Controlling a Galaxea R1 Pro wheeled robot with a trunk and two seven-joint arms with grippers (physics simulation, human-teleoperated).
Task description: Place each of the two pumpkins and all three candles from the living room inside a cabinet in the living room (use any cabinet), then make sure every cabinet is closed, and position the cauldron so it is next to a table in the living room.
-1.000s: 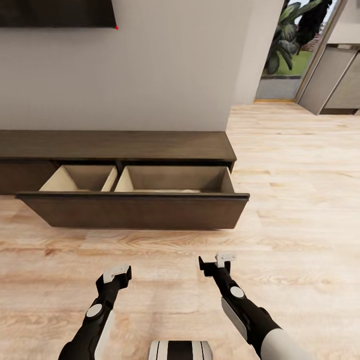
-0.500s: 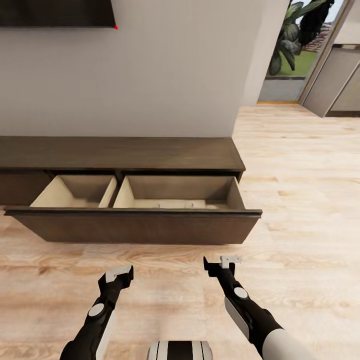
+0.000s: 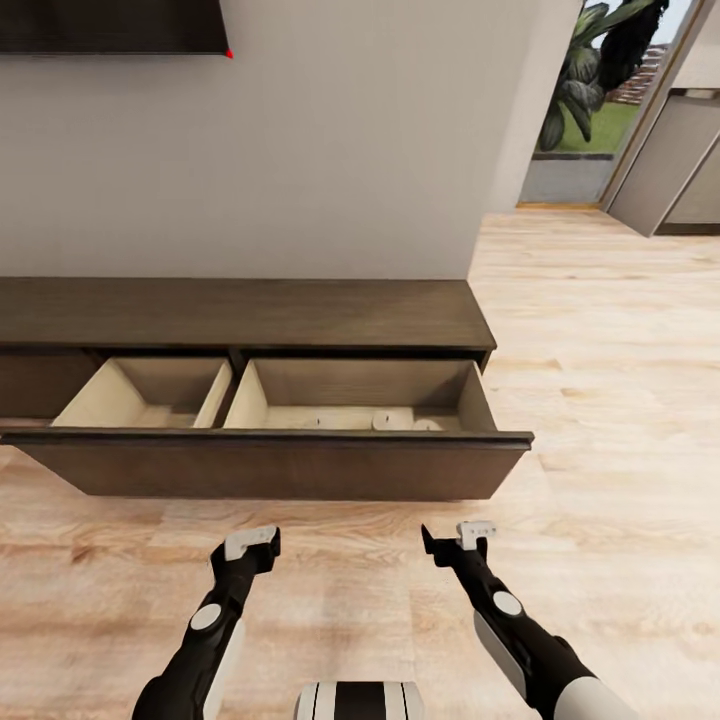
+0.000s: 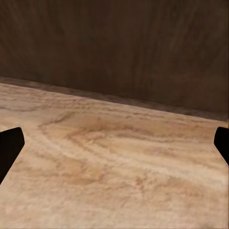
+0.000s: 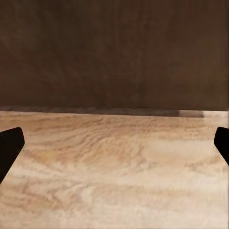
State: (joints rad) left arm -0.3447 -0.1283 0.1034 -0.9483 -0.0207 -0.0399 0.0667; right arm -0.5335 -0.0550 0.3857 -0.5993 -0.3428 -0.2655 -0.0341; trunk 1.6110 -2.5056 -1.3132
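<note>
Long low dark-brown wood cabinet (image 3: 250, 312) has its drawer pulled out; three stubby grey-beige candles (image 3: 392, 421) sit in its right pale compartment. Left end effector (image 3: 253, 546) and right end effector (image 3: 458, 538) both released, empty, low before the drawer front, probably to push it shut.

Two slim arms, glossy black along the forearm. Left hand (image 3: 250, 545) capped by a small white block over black fingers; right hand (image 3: 457, 537) likewise black with a white block at the tip. A round pale-grey disc set into each wrist joint, like a cover or cap. White shell panel running along the side of each forearm, widening on the right arm into a smooth white upper casing. Between the arms, a rounded white trunk top (image 3: 360, 700) crossed by dark vertical bands. In both wrist views, black fingertips (image 4: 9, 148) matte, blunt and unmarked.
</note>
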